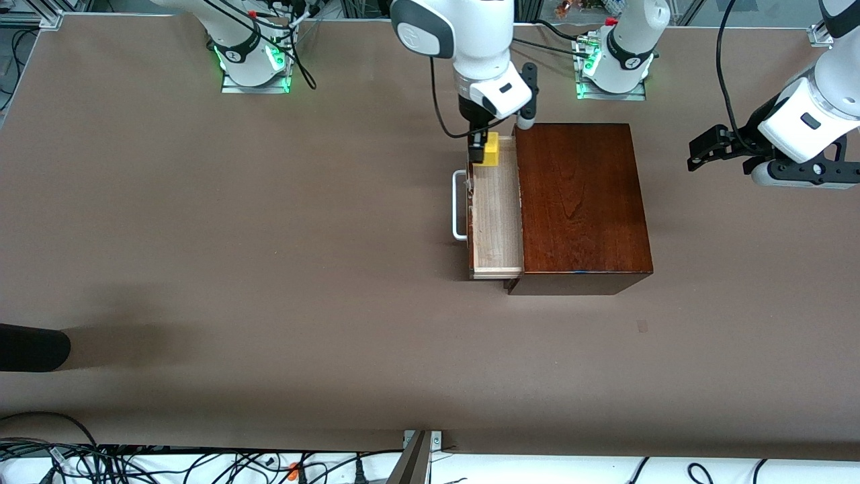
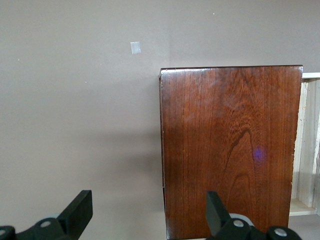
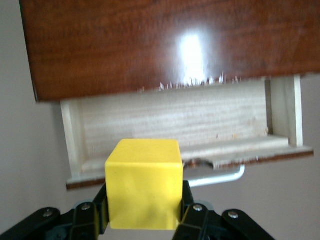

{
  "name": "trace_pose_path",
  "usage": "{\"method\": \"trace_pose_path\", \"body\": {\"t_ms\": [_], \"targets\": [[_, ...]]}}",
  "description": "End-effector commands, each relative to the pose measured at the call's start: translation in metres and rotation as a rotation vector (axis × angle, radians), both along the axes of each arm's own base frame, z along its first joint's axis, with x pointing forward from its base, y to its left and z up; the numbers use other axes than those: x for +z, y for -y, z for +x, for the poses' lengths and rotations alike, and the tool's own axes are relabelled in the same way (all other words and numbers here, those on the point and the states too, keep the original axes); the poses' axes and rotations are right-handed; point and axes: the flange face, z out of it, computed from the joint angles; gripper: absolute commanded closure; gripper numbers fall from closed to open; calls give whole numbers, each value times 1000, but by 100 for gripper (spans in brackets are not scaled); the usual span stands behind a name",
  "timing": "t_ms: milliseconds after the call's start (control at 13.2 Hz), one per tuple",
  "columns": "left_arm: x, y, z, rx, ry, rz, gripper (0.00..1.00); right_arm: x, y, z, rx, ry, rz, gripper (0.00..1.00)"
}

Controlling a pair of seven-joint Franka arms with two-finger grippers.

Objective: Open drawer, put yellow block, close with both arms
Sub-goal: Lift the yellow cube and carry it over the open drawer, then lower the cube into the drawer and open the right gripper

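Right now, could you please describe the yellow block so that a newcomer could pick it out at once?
Find the dark wooden box on the table; its drawer stands open toward the right arm's end. Over the drawer's end nearest the robots' bases hangs the right pincer, shut on the block. It is a small cube, the only bright yellow thing here.

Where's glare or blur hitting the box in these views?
Right wrist view: white glare patch on the wooden box top, and the yellow block in the right gripper looks soft. Left wrist view: faint bluish spot on the box top. Front view: no strong glare.
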Motion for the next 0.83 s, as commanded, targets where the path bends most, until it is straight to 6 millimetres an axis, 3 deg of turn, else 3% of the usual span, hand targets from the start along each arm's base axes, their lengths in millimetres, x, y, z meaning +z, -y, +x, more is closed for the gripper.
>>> {"method": "trace_pose_path", "body": {"t_ms": [0, 227, 757], "targets": [[8, 1, -3, -24, 2, 22, 0, -23, -17, 15, 8, 29, 39, 66], [8, 1, -3, -24, 2, 22, 0, -49, -21, 20, 35, 44, 26, 66], [8, 2, -4, -24, 1, 23, 0, -76, -20, 20, 98, 21, -22, 66]]}}
